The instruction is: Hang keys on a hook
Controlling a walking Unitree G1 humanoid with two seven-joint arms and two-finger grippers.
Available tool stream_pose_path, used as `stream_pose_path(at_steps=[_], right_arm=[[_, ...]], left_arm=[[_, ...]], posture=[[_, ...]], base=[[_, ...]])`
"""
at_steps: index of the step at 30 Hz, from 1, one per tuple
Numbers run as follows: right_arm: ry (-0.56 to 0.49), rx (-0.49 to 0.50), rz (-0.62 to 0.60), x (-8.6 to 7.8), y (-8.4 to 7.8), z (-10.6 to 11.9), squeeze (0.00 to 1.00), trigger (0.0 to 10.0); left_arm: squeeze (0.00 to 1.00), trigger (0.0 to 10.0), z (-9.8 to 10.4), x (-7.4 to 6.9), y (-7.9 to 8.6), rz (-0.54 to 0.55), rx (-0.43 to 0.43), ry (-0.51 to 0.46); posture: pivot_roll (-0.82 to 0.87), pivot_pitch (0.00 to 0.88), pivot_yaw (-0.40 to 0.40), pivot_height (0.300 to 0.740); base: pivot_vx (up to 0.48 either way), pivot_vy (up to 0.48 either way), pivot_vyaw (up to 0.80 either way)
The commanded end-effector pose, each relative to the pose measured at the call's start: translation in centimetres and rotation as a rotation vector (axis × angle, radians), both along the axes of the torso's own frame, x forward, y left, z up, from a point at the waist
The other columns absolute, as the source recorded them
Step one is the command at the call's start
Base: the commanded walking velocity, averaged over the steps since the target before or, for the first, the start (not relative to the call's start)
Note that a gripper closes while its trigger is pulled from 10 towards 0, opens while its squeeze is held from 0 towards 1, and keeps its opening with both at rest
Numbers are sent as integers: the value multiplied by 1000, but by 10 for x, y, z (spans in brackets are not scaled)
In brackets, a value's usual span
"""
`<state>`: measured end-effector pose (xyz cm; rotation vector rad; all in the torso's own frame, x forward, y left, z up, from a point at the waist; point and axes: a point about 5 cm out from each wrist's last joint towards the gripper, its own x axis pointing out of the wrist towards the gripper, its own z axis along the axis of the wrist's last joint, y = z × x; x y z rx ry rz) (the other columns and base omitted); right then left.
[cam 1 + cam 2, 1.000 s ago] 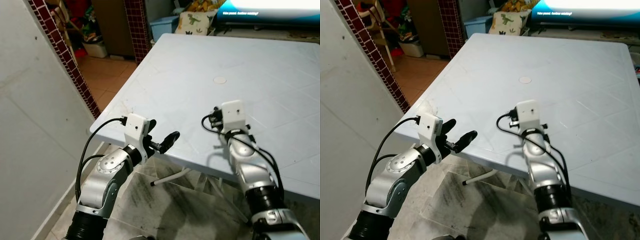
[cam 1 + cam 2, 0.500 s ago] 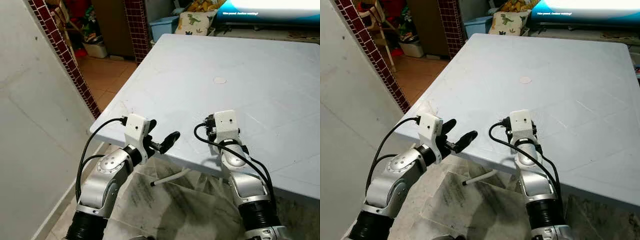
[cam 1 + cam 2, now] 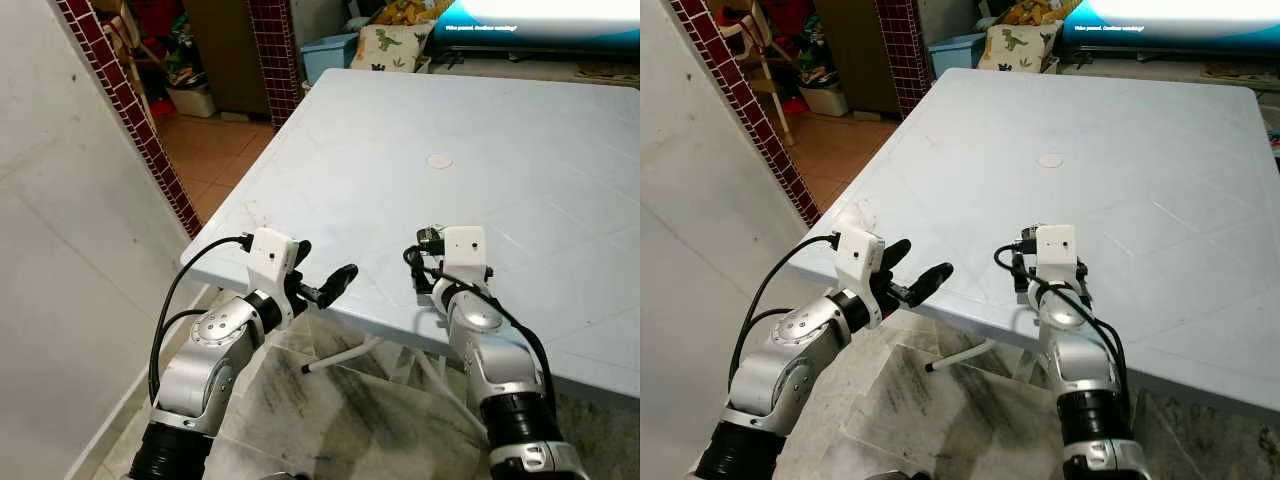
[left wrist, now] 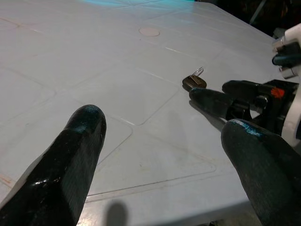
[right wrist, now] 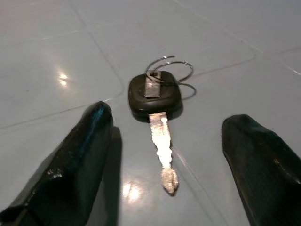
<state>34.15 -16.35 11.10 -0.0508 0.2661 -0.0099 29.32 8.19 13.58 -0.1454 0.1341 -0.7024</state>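
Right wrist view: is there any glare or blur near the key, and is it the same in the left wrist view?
Right wrist view: the key is sharp, small bright glints lie on the table, the near fingers are soft. Left wrist view: the key is small but clear, the near fingers are blurred, no strong glare.

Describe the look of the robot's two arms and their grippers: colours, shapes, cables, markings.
Both arms are silver metal with rounded joints and ribbed black cuffs lower down. Each wrist carries a white boxy camera housing fed by a looping black cable. The left gripper has two long, glossy black fingers with blunt rounded tips. The right gripper has matching black fingers and a small orange-red mark near their base.
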Motion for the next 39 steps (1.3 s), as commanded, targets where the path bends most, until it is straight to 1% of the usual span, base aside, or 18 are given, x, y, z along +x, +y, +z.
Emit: stream_pose_path(at_steps=[1,2,3,6,9,13,14,15,16,18,19,23,25,30,39], right_arm=[[16,30,27,3,3,-2,0,10000],[19,35,33,5,2,-2,0,10000],[22,44,63,7,4,-2,0,10000],[35,48,76,10,4,-3,0,10000],[49,46,110,13,8,-4,0,10000],[48,44,122,15,11,-4,0,10000],[45,48,125,17,14,-1,0,9294],[43,47,132,17,17,0,0,3412],[47,45,135,17,19,0,0,0],[58,58,157,16,28,0,0,0],[58,58,157,16,28,0,0,0],[63,57,206,10,44,-1,0,0],[69,54,210,9,46,-2,0,0],[93,52,202,4,49,-6,0,0],[112,29,173,1,44,-11,0,0]], left_arm=[[0,10000,3,1,4,-5,9,-5],[0,10000,3,1,3,-5,9,-5],[0,10000,3,1,3,-6,8,-5],[0,10000,3,1,2,-8,8,-5],[0,10000,3,0,2,-9,6,-4],[0,10000,3,0,2,-10,6,-3],[0,10000,4,0,2,-11,6,-3],[0,10000,4,0,2,-11,6,-3],[0,10000,4,0,2,-11,6,-3],[0,10000,4,0,1,-12,4,-2],[0,10000,4,0,1,-12,4,-2],[0,10000,3,-1,0,-16,3,0],[0,10000,3,-1,0,-17,2,2],[0,10000,2,-2,-1,-22,0,7],[0,10000,3,0,-1,-22,0,5]], posture=[[29,37,152,740],[29,37,152,740],[29,37,152,740],[31,39,153,740],[31,39,153,740],[31,39,153,740],[35,44,154,740],[35,44,154,740],[35,44,154,740],[33,45,152,740],[33,45,152,740],[28,49,149,740],[28,49,149,740],[25,49,146,740],[23,48,147,740]], base=[[0,0,0],[0,0,0],[0,0,0],[0,0,0],[0,0,0],[0,0,0],[0,0,0],[0,0,0],[0,0,0],[0,0,0],[0,0,0],[0,0,0],[0,0,0],[0,0,0],[0,0,0]])
